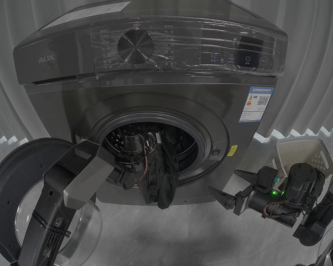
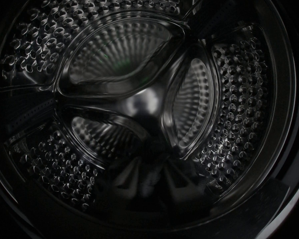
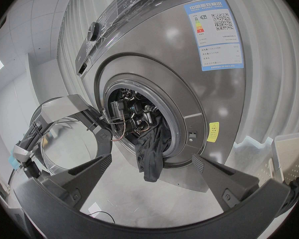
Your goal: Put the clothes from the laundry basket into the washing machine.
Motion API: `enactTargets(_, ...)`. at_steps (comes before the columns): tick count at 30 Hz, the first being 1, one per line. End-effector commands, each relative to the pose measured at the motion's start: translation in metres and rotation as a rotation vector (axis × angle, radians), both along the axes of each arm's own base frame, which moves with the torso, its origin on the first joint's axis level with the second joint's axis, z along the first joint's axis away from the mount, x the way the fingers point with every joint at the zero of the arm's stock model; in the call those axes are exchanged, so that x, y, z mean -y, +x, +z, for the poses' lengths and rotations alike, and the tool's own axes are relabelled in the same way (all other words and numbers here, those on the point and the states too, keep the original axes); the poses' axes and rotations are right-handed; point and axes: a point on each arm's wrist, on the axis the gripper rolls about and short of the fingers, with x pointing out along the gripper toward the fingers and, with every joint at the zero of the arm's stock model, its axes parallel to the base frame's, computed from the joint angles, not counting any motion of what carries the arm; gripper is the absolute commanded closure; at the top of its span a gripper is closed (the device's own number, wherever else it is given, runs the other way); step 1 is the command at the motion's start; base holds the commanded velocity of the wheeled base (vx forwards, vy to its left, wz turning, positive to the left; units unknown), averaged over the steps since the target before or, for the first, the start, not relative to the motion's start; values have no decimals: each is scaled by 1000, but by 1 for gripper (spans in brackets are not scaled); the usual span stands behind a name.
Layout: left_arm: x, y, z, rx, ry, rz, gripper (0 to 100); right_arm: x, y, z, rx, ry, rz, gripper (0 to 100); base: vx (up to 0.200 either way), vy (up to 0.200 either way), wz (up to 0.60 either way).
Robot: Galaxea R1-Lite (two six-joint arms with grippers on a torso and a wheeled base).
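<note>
Black garment [image 1: 162, 178] lies draped over the lower rim of the washing machine [image 1: 225, 104] mouth, partly inside the drum [image 2: 242, 93] and partly hanging down the front panel. Left gripper [image 1: 153, 139] sits inside the mouth above the garment; whether it grips anything cannot be told. Right gripper [image 1: 223, 180], jaws wide apart and empty, hovers beside the white laundry basket [image 1: 303, 148]. Door [image 1: 11, 189] stands open.

Black right gripper [image 1: 223, 180], grey left arm [image 1: 81, 174]

The washing machine [image 1: 59, 108] has a smooth satin metal front, its panel [image 1: 248, 50] under wrinkled clear plastic film [image 1: 185, 34]. The drum [image 2: 242, 93] is glossy dimpled steel; the dark garment [image 1: 162, 178], matt cloth.
</note>
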Motion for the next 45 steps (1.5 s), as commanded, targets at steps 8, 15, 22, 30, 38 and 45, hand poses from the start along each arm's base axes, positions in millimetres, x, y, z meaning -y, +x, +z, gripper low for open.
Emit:
enactTargets(8, -5, -28, 7, -111, 53, -40, 0, 0, 0, 0, 1, 1, 1, 0, 0, 0, 0)
enactTargets(15, -13, -74, -6, -300, 142, -192, 0, 0, 0, 0, -2, -1, 2, 0, 0, 0, 0)
enactTargets(22, -14, -82, -34, -362, 196, -222, 0, -2, -1, -2, -8, -5, 8, 0, 0, 0, 0)
enactTargets(30, -6, -74, -61, -359, 210, -227, 0, -2, -1, -2, -7, -4, 8, 0, 0, 0, 0)
enactTargets(38, -4, -68, -72, -360, 216, -221, 100, -2, -1, -2, -7, -4, 8, 0, 0, 0, 0)
enactTargets(45, -3, -64, -75, -352, 211, -215, 100, -3, -1, -2, -6, -4, 11, 0, 0, 0, 0)
